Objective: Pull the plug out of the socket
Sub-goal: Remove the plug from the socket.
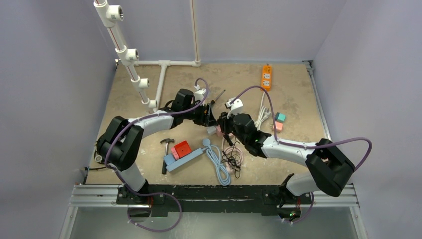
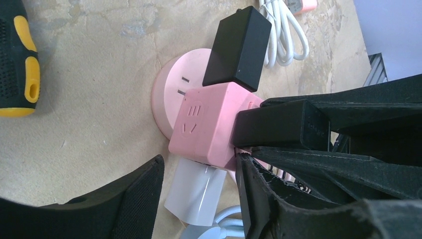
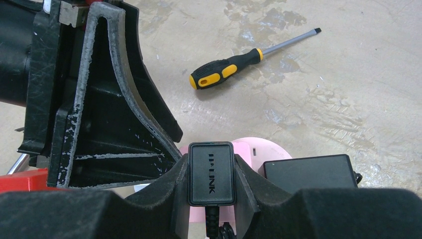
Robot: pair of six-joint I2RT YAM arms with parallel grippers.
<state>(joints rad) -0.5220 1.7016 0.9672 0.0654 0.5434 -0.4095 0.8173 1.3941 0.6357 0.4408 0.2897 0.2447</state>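
Note:
A pink cube socket (image 2: 209, 124) on a round pink base sits at mid-table (image 1: 215, 131) with several plugs in it. My right gripper (image 3: 211, 167) is shut on a black plug (image 3: 211, 172) marked TP-LINK, which sits in one side of the cube (image 2: 281, 124). My left gripper (image 2: 199, 164) is open and straddles a white plug (image 2: 196, 194) on the cube's near face, a thin gap showing at each finger. A larger black adapter (image 2: 238, 47) is plugged into the far side. In the top view both grippers meet at the socket.
A black-and-yellow screwdriver (image 3: 226, 73) lies just beyond the socket. A coiled white cable (image 2: 283, 25) lies to its right and a light blue cable (image 1: 217, 162) in front. A hammer (image 1: 165, 149), a blue power strip with a red block (image 1: 184, 154), an orange power strip (image 1: 266, 76) and white pipes (image 1: 134, 64) surround the area.

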